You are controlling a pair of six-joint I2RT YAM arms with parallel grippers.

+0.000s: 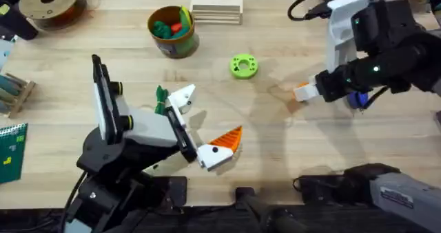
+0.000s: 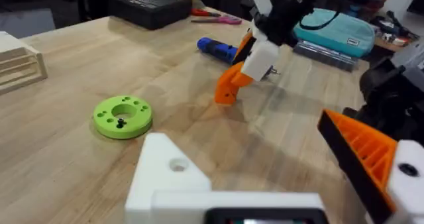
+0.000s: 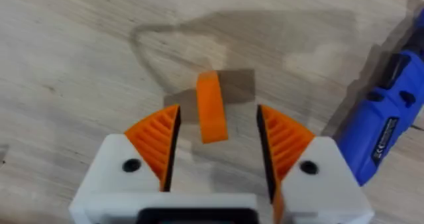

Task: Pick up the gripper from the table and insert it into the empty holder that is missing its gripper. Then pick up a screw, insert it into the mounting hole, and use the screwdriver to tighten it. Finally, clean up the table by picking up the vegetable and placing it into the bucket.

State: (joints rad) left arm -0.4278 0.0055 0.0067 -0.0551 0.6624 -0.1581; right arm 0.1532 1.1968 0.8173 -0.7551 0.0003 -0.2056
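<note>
Right pincer poised over the loose orange gripper on the desk.

Overhead: the right pincer [image 1: 304, 92] reaches down at the desk's [image 1: 289, 143] right middle, the blue screwdriver [image 1: 357, 99] just beside it; the left pincer [image 1: 200, 126] sits spread near centre, one white holder [image 1: 183, 97] bare, the other finger carrying an orange pad, with the dark green vegetable [image 1: 161, 99] just beside the bare holder and the olive-gold bucket [image 1: 173, 31] farther back.
Left wrist: the right pincer [image 2: 228, 91] touches down near the screwdriver [image 2: 217, 49], past a green ring [image 2: 122, 116].
Right wrist: the gripper [image 3: 211, 107], a small orange ribbed wedge, lies on the desk between the spread orange pads [image 3: 158, 140], apart from both; the screwdriver [image 3: 387, 121] lies alongside.
</note>
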